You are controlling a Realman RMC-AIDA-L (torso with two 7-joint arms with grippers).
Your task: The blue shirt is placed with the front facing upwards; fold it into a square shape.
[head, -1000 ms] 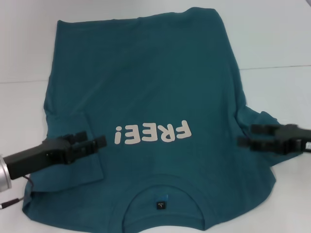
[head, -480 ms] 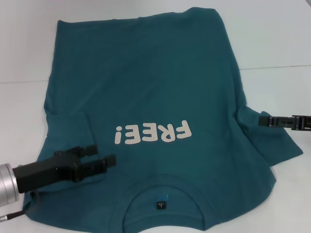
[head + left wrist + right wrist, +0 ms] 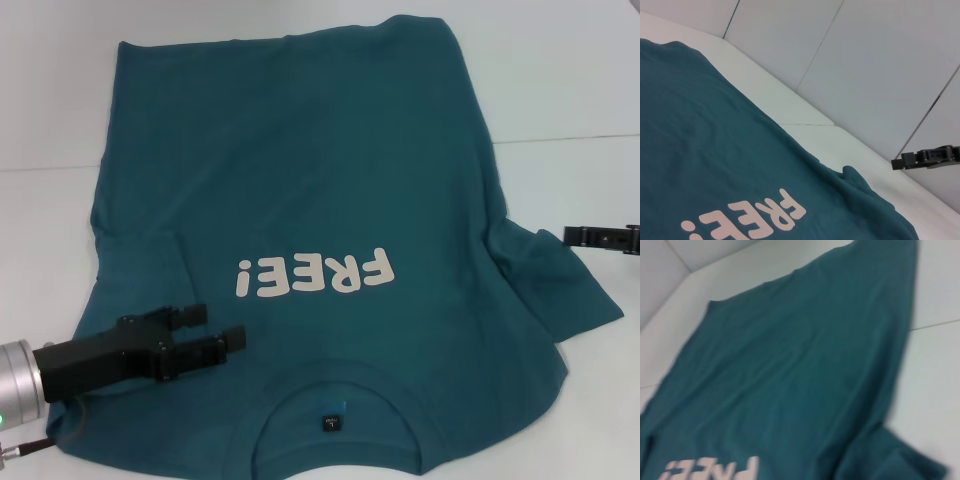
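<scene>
The blue shirt (image 3: pixel 300 180) lies flat on the white table, front up, with its pale "FREE!" print (image 3: pixel 315 275) and its collar (image 3: pixel 335 385) on the side nearest me. Its left sleeve is folded in over the body. The right sleeve (image 3: pixel 560 290) sticks out to the side. My left gripper (image 3: pixel 220 326) is open just above the shirt's left shoulder, beside the collar, with nothing between its fingers. My right gripper (image 3: pixel 575 237) is at the right edge of the head view, just past the right sleeve and off the cloth; it also shows far off in the left wrist view (image 3: pixel 900 161).
The white table (image 3: pixel 560 90) has a seam line (image 3: pixel 570 138) running across it past the shirt's right side. Grey wall panels (image 3: pixel 865 65) rise behind the table's far edge.
My left gripper moved nearer to me and right, from the folded sleeve toward the collar. My right gripper drew back to the right, off the right sleeve.
</scene>
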